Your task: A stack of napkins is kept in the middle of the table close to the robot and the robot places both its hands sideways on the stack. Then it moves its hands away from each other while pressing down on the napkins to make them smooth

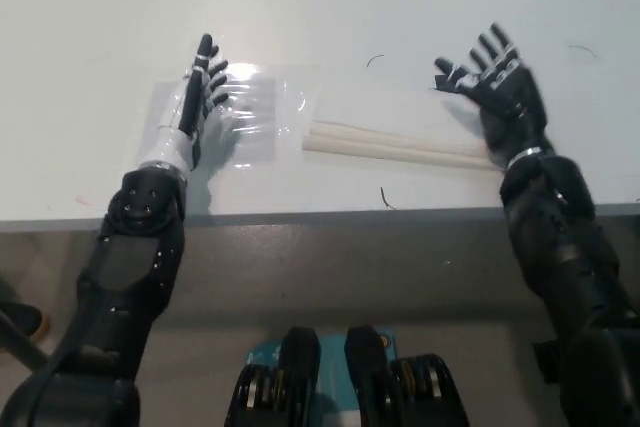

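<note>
Near counter (330, 7) front edge, mid-frame: napkin stack (395, 127) lies flat, layered edges facing the robot, looks spread and smooth. Left hand (195, 102) is off the stack to its left, set edge-on over a clear plastic sheet (245, 112) w/ fingers straight and apart, grasping nothing; can't tell if it touches the sheet. Right hand (500, 87) is over the stack's right end, palm open, fingers splayed, holding nothing; it hides what's under it, so contact w/ napkins unclear. Hands well apart, one each side, which fits the end of an outward smoothing sweep, prob why they're where they are. Room: lots of bare counter behind and to both sides; front edge is just beside the stack, so little margin toward the robot. Small dark marks on the counter near the stack, not obstacles.
</note>
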Controlling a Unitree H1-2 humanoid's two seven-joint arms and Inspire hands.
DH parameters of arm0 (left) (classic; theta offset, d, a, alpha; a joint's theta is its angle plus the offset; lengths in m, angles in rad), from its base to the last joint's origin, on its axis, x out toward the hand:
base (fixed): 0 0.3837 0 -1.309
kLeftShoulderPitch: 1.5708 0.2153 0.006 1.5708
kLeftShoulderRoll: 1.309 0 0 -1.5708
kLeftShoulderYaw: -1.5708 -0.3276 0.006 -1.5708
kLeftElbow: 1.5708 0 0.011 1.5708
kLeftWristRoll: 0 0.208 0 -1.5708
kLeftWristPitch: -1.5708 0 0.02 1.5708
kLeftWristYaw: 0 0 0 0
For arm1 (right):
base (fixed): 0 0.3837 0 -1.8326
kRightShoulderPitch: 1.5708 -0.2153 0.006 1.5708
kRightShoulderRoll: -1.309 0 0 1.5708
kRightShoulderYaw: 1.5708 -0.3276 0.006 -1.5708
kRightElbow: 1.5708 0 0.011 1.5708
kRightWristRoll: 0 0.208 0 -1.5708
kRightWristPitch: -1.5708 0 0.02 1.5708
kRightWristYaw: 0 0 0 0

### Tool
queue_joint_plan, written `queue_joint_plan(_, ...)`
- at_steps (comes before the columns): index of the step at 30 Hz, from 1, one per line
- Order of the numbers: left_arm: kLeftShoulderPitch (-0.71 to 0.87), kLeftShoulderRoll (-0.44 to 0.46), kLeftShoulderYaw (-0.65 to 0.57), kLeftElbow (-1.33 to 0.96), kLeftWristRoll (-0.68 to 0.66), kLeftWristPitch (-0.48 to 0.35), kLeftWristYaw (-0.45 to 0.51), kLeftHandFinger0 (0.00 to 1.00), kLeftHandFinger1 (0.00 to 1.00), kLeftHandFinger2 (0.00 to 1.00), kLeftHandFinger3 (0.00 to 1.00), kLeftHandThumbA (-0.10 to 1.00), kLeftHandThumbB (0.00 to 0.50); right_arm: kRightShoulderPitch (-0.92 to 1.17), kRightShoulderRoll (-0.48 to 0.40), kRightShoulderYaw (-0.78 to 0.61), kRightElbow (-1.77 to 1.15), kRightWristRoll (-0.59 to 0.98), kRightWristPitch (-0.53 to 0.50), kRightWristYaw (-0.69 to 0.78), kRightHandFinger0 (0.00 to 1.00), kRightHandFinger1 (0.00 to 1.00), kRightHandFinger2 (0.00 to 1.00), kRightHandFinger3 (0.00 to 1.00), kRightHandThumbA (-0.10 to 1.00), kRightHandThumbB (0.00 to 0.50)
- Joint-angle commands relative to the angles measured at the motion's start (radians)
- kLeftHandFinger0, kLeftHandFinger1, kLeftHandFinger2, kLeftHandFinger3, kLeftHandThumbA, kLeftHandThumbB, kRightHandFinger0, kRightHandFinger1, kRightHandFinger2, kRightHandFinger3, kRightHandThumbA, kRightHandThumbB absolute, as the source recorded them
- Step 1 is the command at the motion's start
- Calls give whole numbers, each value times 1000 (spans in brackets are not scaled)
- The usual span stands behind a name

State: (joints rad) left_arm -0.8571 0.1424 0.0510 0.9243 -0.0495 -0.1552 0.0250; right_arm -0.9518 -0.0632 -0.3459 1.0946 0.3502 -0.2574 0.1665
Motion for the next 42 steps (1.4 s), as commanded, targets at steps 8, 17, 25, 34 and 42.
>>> queue_joint_plan(8,117,-10,-74,-569,29,122,-85,1000,1000,1000,1000,1000,334,98,80,140,-885,27,296,-29,1000,1000,1000,1000,1000,303)
queue_joint_plan(17,379,-42,-122,-1044,-15,173,-109,1000,1000,1000,1000,1000,256,333,81,267,-1311,-50,288,24,1000,1000,1000,1000,1000,282)
queue_joint_plan(25,661,-20,-114,-1281,7,53,-108,1000,1000,1000,1000,1000,262,666,63,320,-1454,-133,244,36,1000,1000,1000,1000,1000,364)
queue_joint_plan(34,874,18,-69,-1304,-93,46,-133,1000,1000,1000,1000,1000,302,874,33,318,-1304,-126,124,48,1000,1000,1000,1000,1000,221)
queue_joint_plan(42,897,34,-87,-1146,-8,-17,-136,1000,1000,1000,1000,1000,202,884,-12,317,-1129,-114,84,36,1000,1000,1000,1000,1000,164)
